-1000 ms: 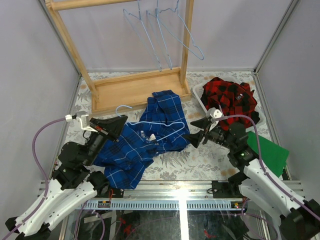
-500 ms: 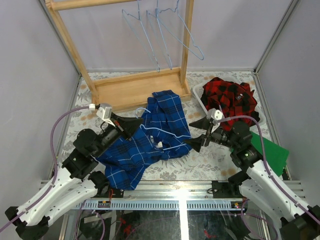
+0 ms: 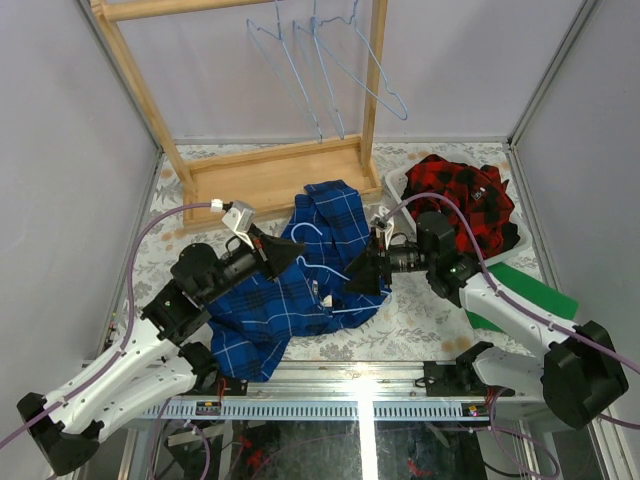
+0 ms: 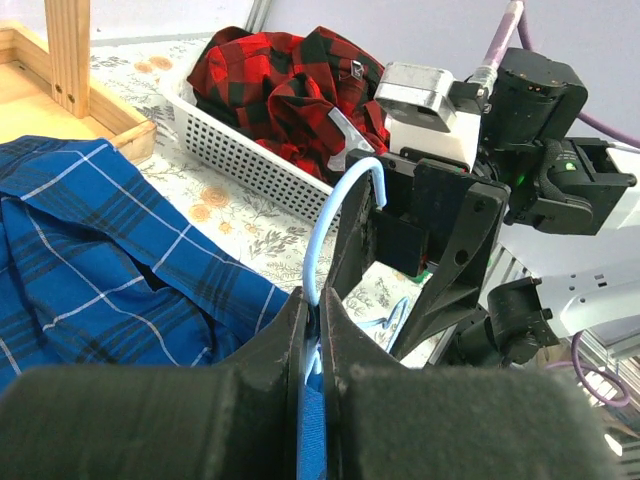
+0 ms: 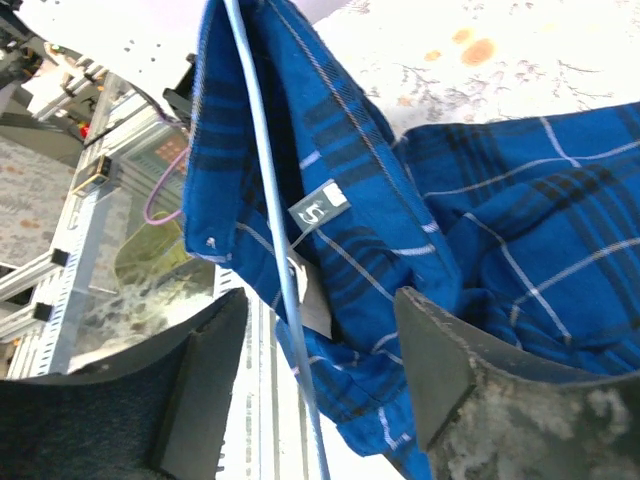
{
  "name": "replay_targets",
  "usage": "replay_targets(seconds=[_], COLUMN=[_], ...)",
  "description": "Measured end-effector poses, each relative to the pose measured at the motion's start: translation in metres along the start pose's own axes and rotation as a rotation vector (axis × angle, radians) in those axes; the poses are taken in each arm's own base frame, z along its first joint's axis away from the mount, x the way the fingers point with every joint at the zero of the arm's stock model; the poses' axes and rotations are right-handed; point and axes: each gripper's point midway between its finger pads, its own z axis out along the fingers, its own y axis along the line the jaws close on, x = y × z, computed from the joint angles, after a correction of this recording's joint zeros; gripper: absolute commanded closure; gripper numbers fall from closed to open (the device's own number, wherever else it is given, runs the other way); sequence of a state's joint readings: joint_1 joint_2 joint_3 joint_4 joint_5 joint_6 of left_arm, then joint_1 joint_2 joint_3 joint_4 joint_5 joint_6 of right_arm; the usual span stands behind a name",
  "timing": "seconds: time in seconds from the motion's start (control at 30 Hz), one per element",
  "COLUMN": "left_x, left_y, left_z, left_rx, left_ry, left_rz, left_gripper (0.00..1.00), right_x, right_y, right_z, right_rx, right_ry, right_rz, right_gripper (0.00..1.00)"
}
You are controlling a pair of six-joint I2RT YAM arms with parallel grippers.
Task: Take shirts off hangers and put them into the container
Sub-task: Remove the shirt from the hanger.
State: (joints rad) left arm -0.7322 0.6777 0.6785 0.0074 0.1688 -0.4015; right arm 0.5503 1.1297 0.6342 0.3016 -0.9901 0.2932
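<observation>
The blue plaid shirt (image 3: 285, 295) lies crumpled across the table's middle, still on a light-blue hanger (image 4: 312, 240). My left gripper (image 3: 292, 254) is shut on the hanger's neck just below the hook (image 4: 318, 312). My right gripper (image 3: 362, 278) stands open at the shirt's right edge. In the right wrist view the labelled collar (image 5: 322, 212) and the hanger wire (image 5: 268, 210) lie between its fingers (image 5: 205, 375). The red-and-black plaid shirt (image 3: 462, 198) fills the white lattice container (image 3: 394, 188) at the right.
A wooden rack (image 3: 270, 175) stands at the back with three bare light-blue hangers (image 3: 325, 80) on its rail. A flat green cloth (image 3: 535, 300) lies at the right, by the right arm. Grey walls close in both sides.
My left gripper has carried the hanger hook right and toward the middle. The right gripper swung left from beside the container to the shirt's collar.
</observation>
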Motion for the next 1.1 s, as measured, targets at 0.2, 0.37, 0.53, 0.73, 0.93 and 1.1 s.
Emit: replay_targets(seconds=[0.2, 0.37, 0.53, 0.73, 0.93, 1.1], left_x=[0.001, 0.005, 0.003, -0.002, 0.012, 0.042], left_y=[-0.001, 0.004, 0.029, 0.047, 0.06, 0.078], left_z=[0.001, 0.005, 0.006, -0.003, -0.001, 0.008], left_rx=[0.006, -0.013, -0.152, -0.286, -0.357, -0.439], left_ry=[0.004, 0.018, 0.034, 0.054, 0.102, 0.21], left_rz=[-0.001, 0.0, 0.02, 0.029, -0.016, -0.041], left_gripper=[1.0, 0.81, 0.22, 0.21, 0.29, 0.3], right_x=[0.005, 0.006, -0.006, -0.01, -0.004, -0.005], right_y=[0.005, 0.001, -0.007, -0.031, -0.038, -0.041], right_z=[0.01, 0.014, 0.014, 0.011, 0.012, 0.012], right_rx=[-0.043, -0.042, 0.045, 0.188, 0.215, 0.233], right_ry=[0.025, 0.037, -0.01, -0.042, -0.028, -0.031], right_rz=[0.018, 0.043, 0.006, 0.009, 0.034, 0.035], right_gripper=[0.61, 1.0, 1.0, 1.0, 1.0, 1.0])
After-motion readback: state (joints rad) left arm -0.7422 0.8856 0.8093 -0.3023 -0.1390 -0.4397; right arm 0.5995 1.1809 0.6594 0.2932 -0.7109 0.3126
